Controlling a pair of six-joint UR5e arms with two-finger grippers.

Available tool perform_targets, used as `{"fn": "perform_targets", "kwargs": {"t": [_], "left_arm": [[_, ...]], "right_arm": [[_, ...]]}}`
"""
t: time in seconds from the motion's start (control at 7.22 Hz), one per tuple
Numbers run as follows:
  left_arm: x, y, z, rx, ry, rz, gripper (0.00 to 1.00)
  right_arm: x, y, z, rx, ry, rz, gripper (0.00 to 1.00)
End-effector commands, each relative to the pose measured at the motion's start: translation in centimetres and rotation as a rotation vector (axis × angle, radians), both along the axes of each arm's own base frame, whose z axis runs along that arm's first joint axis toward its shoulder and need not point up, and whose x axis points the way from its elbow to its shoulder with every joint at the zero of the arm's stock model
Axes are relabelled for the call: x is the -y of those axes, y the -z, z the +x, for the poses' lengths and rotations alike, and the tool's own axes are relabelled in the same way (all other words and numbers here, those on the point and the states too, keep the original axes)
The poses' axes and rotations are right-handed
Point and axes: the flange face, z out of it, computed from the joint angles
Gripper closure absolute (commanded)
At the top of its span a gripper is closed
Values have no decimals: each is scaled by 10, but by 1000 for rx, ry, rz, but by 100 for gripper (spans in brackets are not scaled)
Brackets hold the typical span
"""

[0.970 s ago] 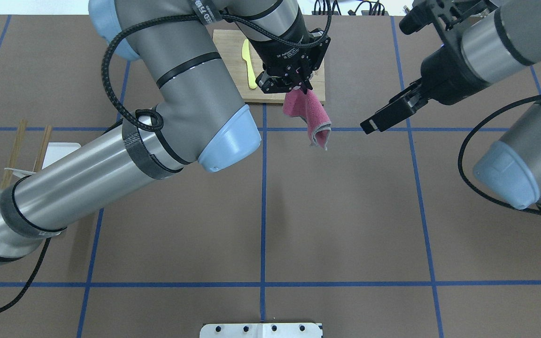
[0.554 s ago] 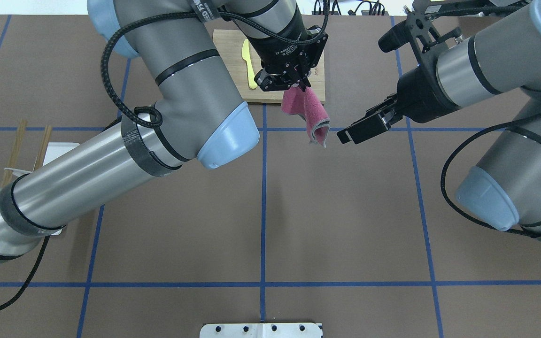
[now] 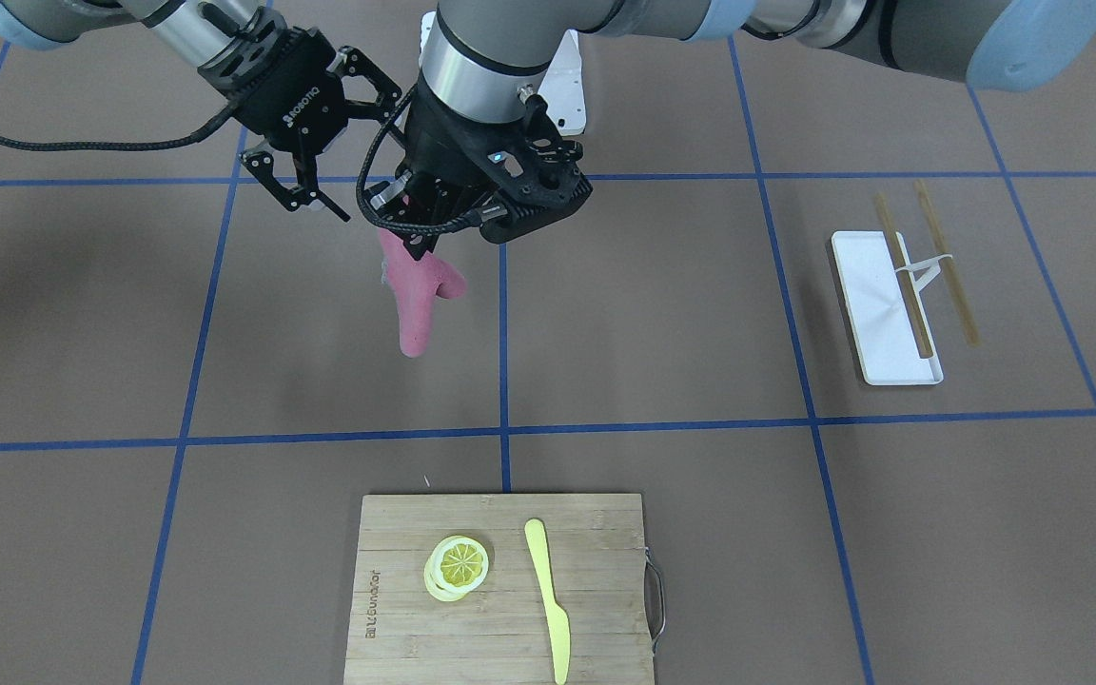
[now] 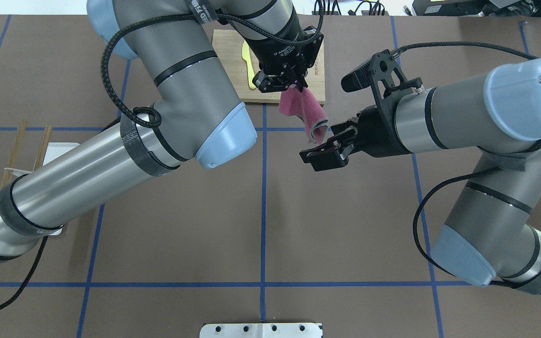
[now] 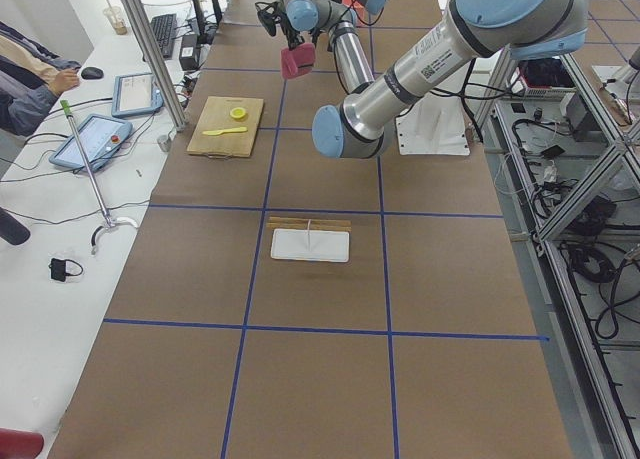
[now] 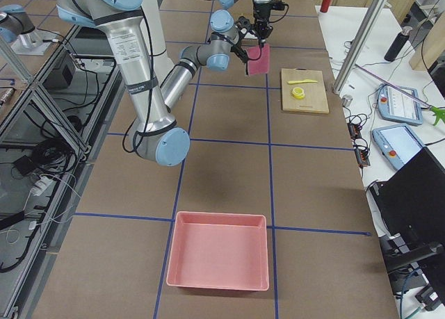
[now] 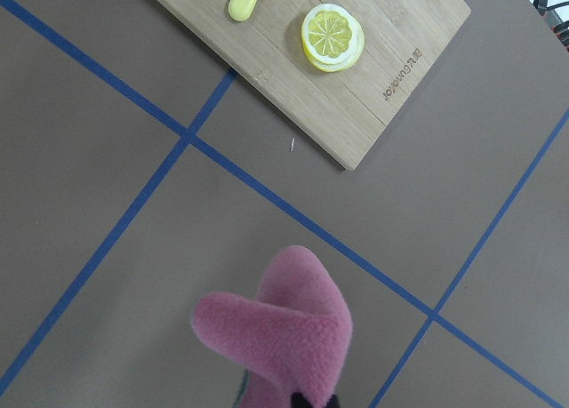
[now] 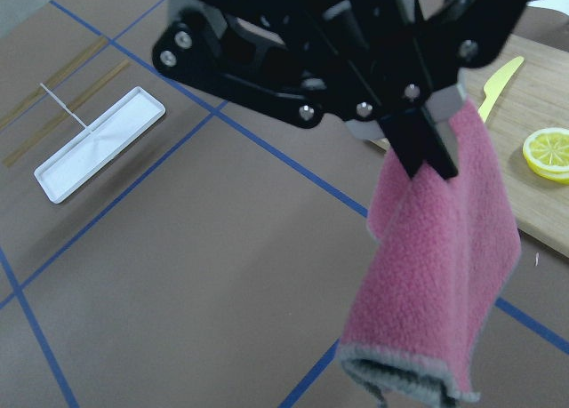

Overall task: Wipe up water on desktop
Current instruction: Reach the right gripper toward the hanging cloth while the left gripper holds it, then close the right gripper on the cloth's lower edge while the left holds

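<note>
My left gripper (image 4: 297, 86) is shut on the top of a pink cloth (image 4: 312, 116), which hangs folded above the brown desktop (image 4: 345, 225) near a blue tape crossing. The cloth also shows in the front view (image 3: 413, 300), the left wrist view (image 7: 284, 337) and the right wrist view (image 8: 444, 248). My right gripper (image 4: 320, 154) is open and empty, right beside the cloth's lower end, not touching it; it also shows in the front view (image 3: 305, 195). I see no water on the desktop.
A bamboo cutting board (image 3: 596, 580) with a lemon slice (image 3: 459, 563) and a yellow knife (image 3: 548, 595) lies beyond the cloth. A white tray (image 3: 867, 295) with chopsticks (image 3: 946, 262) sits on my left. A pink bin (image 6: 219, 260) stands far to my right.
My right arm has swung in to the left, bringing its open gripper right beside the cloth's lower end. The left gripper and the cloth have barely moved.
</note>
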Motion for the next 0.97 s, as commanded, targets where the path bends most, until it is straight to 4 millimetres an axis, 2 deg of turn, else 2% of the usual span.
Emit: {"fn": "perform_targets", "kwargs": {"t": [0.0,0.28,0.69,0.83], "left_arm": [[-5,-2,-3,-17,2,-6,100],[-8,1,-6,-24,0,-8,100],[-12,4,-9,-39,5,-21,100],[-14,4,-10,-41,5,-19,100]], "right_arm": [[4,4,7,1,-83,27,6],[5,-1,11,-7,-122,31,6],[-12,0,-11,11,-127,50,6],[-12,1,-10,14,-129,52,9]]}}
